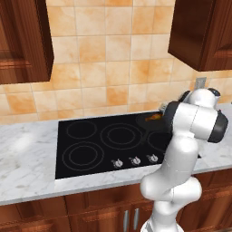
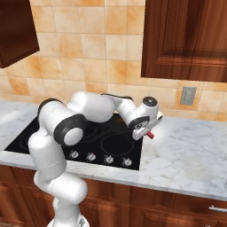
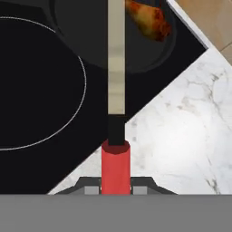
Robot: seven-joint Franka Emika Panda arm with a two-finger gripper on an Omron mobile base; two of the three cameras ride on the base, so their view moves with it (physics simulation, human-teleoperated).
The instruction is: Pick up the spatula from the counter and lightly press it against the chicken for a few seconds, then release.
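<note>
Black cooktop [image 1: 90,140], dark pan [image 3: 81,36], wall outlet [image 2: 188,95]

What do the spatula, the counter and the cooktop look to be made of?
Spatula: matte red handle, likely plastic or silicone; dark neck; flat pale beige blade, maybe wood or plastic, the flat render leaves it open.
Counter: polished white stone, marble-like, going by its grey veins.
Cooktop: smooth black glass-like panel with thin printed burner rings.

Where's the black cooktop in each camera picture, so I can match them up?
Left base view: cooktop across the middle, set in the counter.
Right base view: cooktop at lower left to centre.
Hand view: cooktop over the left and top, under the spatula.
Shared landmark: the marble counter.
</note>
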